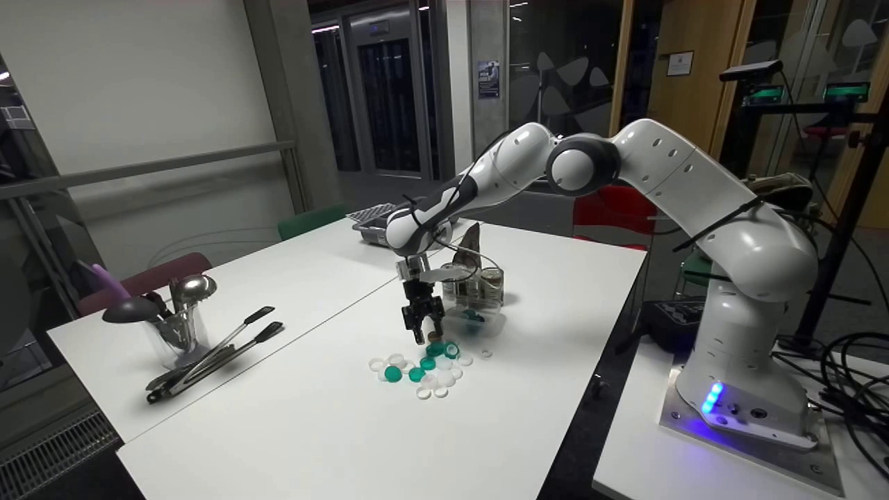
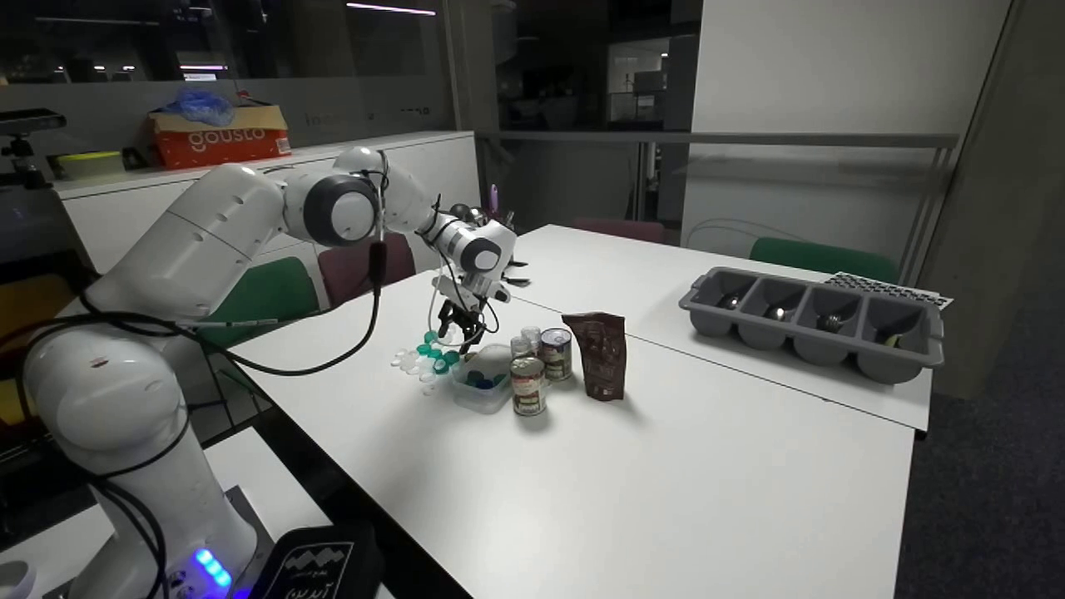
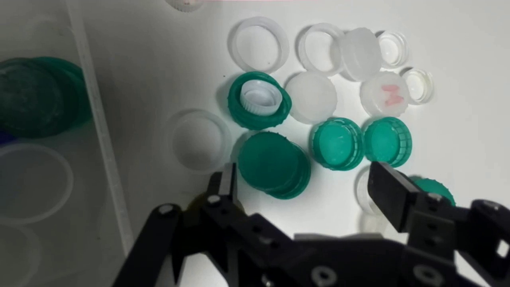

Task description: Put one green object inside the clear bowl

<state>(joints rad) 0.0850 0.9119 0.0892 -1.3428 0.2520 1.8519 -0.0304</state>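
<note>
Several green bottle caps lie on the white table among white caps. A dark green cap, apparently stacked on another, (image 3: 271, 161) sits just ahead of the gap between my fingers, nearer the left one. Lighter green caps (image 3: 336, 143) lie to its right. Another green cap (image 3: 259, 121) has a small white cap inside. My gripper (image 3: 303, 171) is open and empty, above the caps; it also shows in both exterior views (image 1: 428, 335) (image 2: 458, 339). The clear bowl (image 3: 101, 123) stands at the wrist view's left, holding green caps and something blue. It shows in both exterior views (image 1: 492, 321) (image 2: 482, 401).
Cans (image 2: 528, 387) and a brown pouch (image 2: 603, 353) stand close beside the clear bowl. A dark grey compartment tray (image 2: 686, 304) is farther off. A utensil holder (image 1: 182, 340) and tongs (image 1: 222, 357) are across the table. White caps (image 3: 310, 97) surround the green ones.
</note>
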